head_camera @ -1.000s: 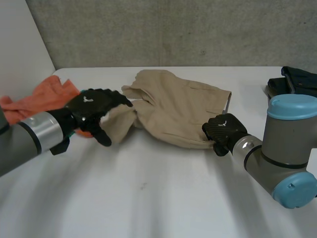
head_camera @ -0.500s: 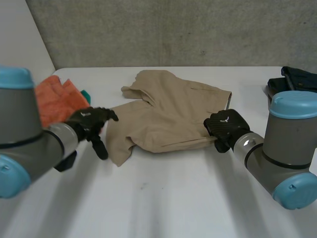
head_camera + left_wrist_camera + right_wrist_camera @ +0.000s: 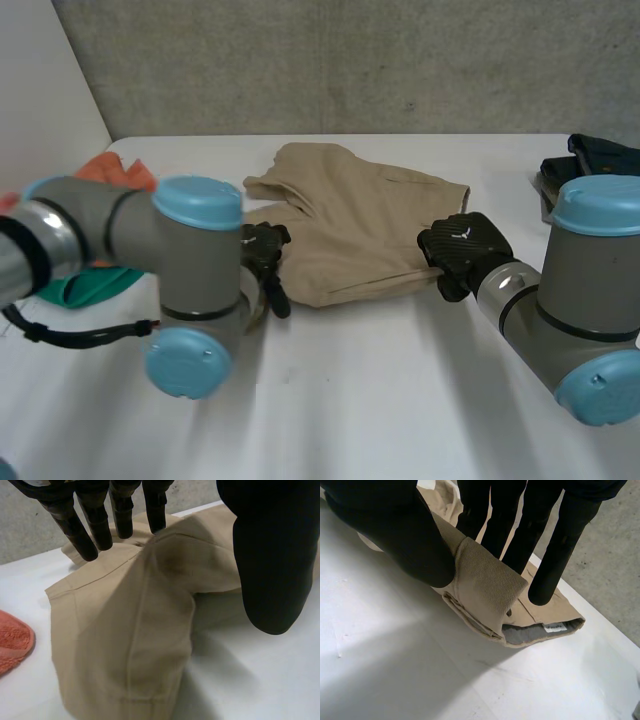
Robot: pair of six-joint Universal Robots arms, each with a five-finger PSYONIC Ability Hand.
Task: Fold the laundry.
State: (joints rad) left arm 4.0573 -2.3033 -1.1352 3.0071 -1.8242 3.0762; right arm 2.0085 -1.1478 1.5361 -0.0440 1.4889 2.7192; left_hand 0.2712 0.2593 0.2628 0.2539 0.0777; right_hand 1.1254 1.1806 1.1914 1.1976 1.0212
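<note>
Tan shorts (image 3: 350,225) lie rumpled in the middle of the white table (image 3: 380,400), their grey waistband lining showing a small white label (image 3: 554,628), too small to read. The right hand (image 3: 462,250) pinches a waistband fold between thumb and fingers. The left hand (image 3: 265,250) hovers slack and straight-fingered over the opposite edge, gripping nothing.

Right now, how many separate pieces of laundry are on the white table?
4: tan fabric shorts in the centre, orange towel at far left, green cloth near it, dark garment at the right edge. The left arm may hide more.
</note>
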